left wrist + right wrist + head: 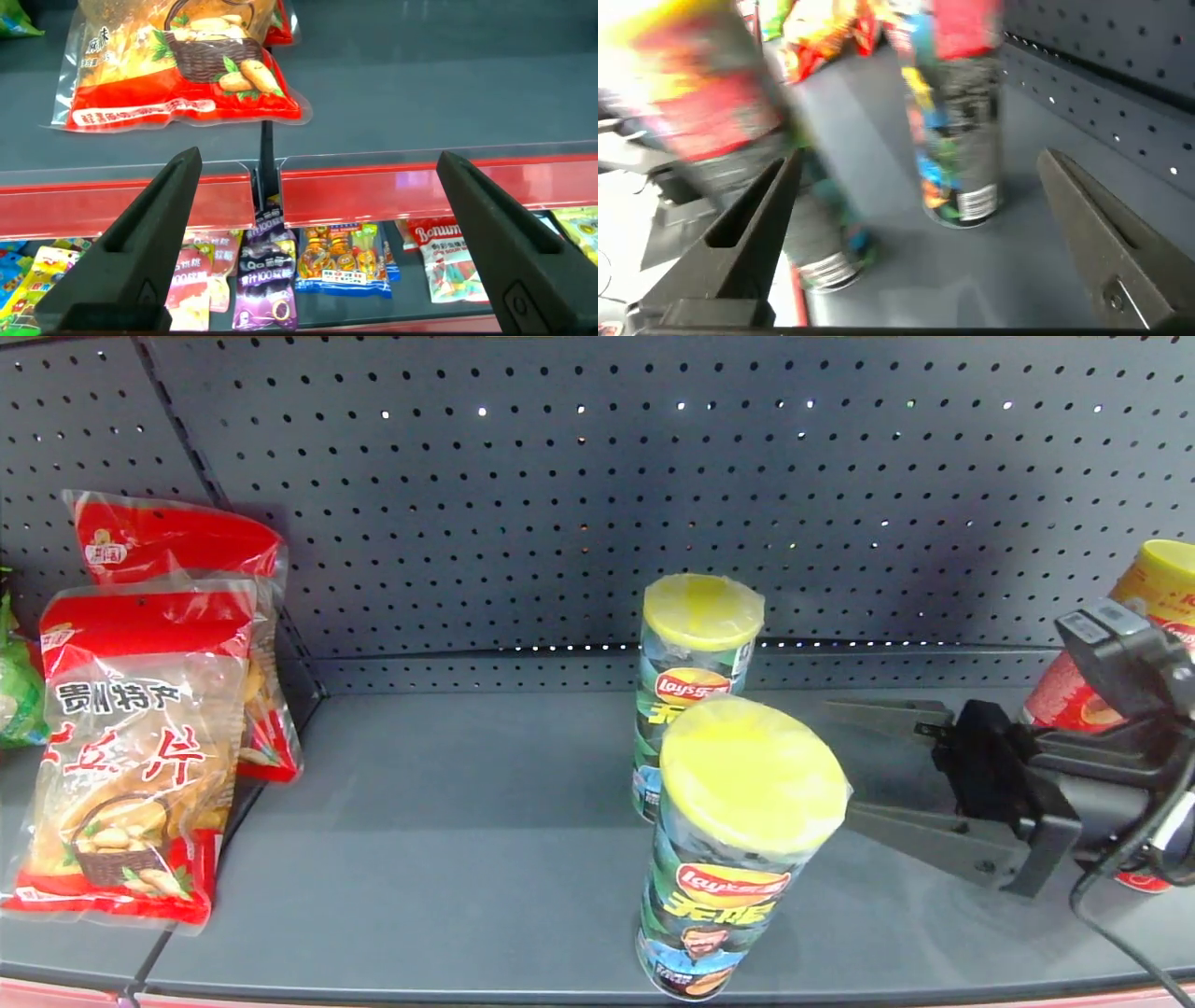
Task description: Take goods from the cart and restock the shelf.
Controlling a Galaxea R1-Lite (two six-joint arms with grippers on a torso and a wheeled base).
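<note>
Yellow-lidded green cans (724, 896), red bags (131, 747), grey pegboard (597, 495)

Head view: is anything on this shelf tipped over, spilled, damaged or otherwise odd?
Nothing stands out. The front can and the rear can both stand upright with their lids on. The snack bags at the left look intact, and nothing is spilled. The right gripper is open beside the front can.

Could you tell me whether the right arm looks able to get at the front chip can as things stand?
Probably yes: the right gripper is open over the shelf, right beside the front can and aimed toward it, with nothing between them.
</note>
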